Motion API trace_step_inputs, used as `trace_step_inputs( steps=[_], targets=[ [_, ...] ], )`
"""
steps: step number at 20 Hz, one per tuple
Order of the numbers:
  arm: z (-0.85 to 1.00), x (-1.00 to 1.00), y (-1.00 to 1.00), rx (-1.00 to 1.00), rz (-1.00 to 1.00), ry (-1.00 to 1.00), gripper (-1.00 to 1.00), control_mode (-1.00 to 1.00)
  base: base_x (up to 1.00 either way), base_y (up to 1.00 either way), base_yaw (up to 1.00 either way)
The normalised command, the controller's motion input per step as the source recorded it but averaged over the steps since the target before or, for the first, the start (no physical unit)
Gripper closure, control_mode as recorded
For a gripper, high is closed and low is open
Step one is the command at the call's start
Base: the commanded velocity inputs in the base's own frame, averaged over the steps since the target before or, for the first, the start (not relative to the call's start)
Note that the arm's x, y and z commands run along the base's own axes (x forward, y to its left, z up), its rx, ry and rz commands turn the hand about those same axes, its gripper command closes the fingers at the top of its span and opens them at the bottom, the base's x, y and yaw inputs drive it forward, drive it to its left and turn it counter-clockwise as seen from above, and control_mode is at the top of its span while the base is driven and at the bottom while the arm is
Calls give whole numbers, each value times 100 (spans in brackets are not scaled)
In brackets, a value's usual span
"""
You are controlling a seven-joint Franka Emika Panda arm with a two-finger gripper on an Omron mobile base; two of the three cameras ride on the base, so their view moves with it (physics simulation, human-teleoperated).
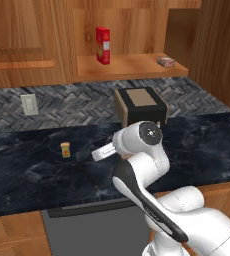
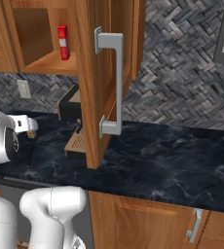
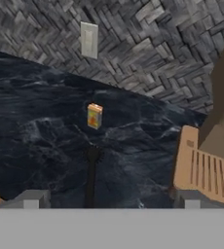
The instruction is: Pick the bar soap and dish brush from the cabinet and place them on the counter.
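Note:
The bar soap [image 1: 165, 61] lies flat at the right end of the open cabinet's wooden shelf [image 1: 132, 67]. The black dish brush [image 3: 91, 170] lies on the black veined counter [image 1: 27, 170], its handle running toward the hand camera and its bristly head at the far end. My gripper [image 3: 110, 199] hovers high over the brush handle. It is open, with one fingertip on each side and nothing held between them. The cabinet door [image 2: 92, 97] stands swung open with its grey bar handle [image 2: 116, 80] facing out.
A tall red box [image 1: 103, 45] stands upright on the shelf's left part. A tiny orange-yellow block [image 3: 94, 115] sits on the counter just beyond the brush. A brown machine [image 1: 139, 106] stands against the herringbone wall to the right. A wall outlet [image 1: 29, 104] is at the left.

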Motion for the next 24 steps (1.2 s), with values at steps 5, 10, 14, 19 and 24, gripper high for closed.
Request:
trace_step_inputs(
  steps=[5, 10, 14, 19, 24],
  targets=[
    [49, -28, -22, 0, 0, 0, -100, -100, 0, 0, 0],
    [66, -30, -19, 0, 0, -2, -100, -100, 0, 0, 0],
    [66, -33, -9, 0, 0, -6, -100, -100, 0, 0, 0],
    [49, -30, -17, 0, 0, -8, -100, -100, 0, 0, 0],
    [32, -24, -29, -1, 0, -11, -100, -100, 0, 0, 0]
  ],
)
